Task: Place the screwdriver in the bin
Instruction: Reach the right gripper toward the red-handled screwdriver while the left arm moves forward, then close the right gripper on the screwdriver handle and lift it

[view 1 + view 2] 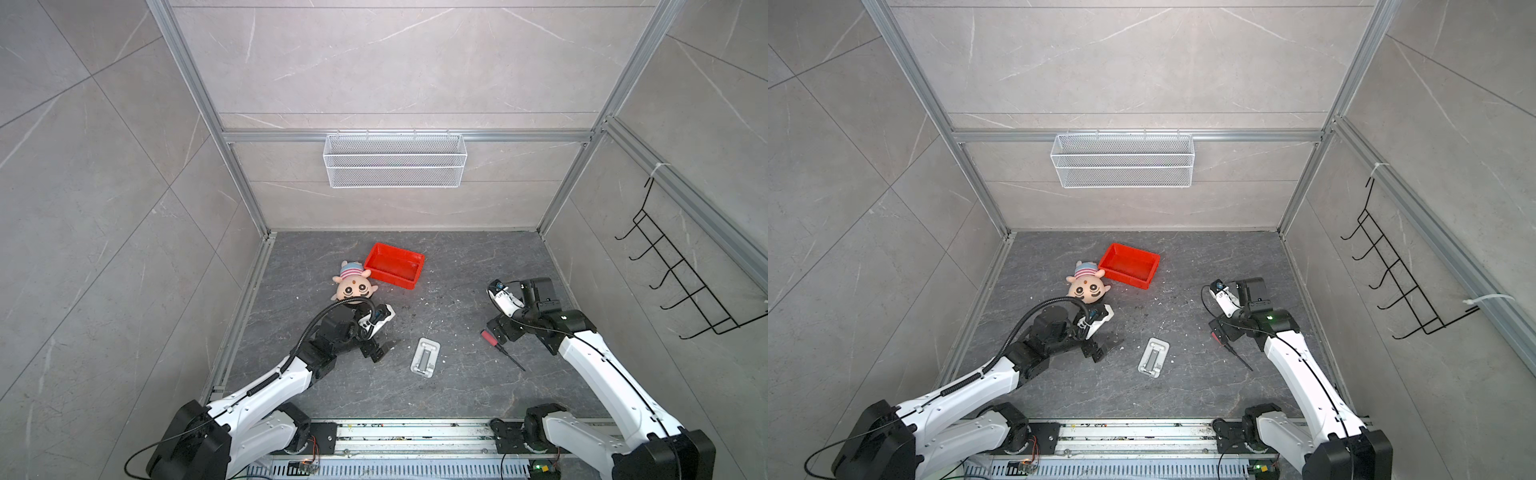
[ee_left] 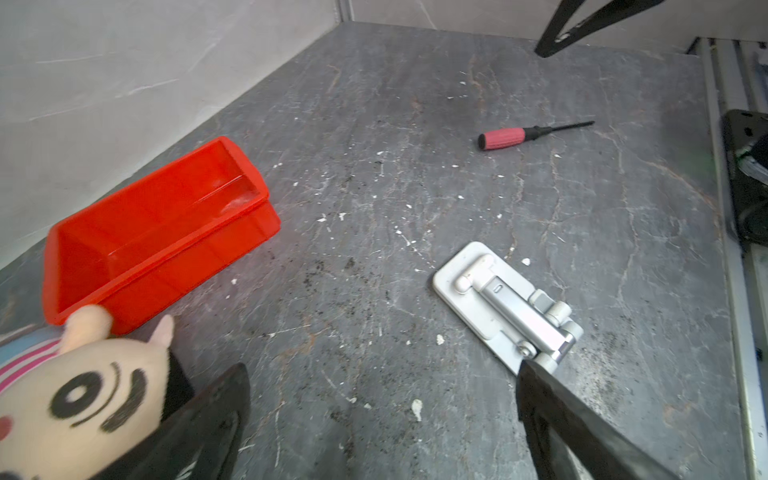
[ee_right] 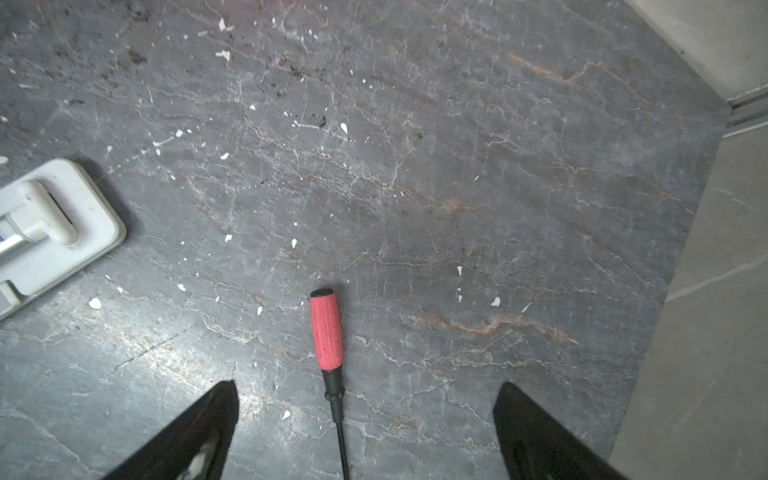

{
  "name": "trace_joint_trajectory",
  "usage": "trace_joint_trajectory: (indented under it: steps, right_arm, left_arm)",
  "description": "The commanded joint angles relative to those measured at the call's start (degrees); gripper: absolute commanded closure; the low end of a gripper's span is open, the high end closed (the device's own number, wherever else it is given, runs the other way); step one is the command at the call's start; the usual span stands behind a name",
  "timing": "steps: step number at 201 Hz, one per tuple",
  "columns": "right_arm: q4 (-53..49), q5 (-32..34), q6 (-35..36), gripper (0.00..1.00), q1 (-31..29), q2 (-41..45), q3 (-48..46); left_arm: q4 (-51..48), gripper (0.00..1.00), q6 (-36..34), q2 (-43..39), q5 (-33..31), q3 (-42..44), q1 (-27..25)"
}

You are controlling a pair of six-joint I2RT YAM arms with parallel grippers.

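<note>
Right arm hides part of the screwdriver (image 1: pixel 1219 335) handle.

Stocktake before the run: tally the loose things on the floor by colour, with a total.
Red: 2, the screwdriver with its black shaft and the bin
Silver-white: 1, the folding metal stand
Pink and beige: 1, the plush toy
Total: 4

I'm seeing the screwdriver (image 3: pixel 327 332) lying flat on the gray surface (image 3: pixel 498 187), its short red ribbed handle pointing away from my right fingers (image 3: pixel 208 424) and its thin black shaft running back between them, touching neither. The bin (image 2: pixel 162 232), a shallow red plastic tray, is sitting upright and empty, well apart from those fingers, toward the back wall.
</note>
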State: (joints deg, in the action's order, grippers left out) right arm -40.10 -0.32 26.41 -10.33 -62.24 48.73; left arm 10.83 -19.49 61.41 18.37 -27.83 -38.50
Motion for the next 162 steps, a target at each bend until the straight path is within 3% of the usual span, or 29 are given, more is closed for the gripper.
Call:
trace_joint_trajectory:
  steps: [1,54,162]
  right_arm:
    - [-1.8,5.8,-2.1,0.01,-1.6,-3.5,0.6]
    - [-1.7,8.5,-5.7,0.01,-2.5,-14.3,2.0]
    - [-5.9,5.3,-5.9,0.09,-2.6,-30.1,8.0]
  left_arm:
    - [1.6,0.00,-1.9,2.5,-0.6,-2.5,-2.9]
    - [3.0,0.00,-1.9,8.0,-0.3,-4.2,-7.5]
    - [6.8,0.00,-1.3,10.9,-2.4,-3.8,-8.6]
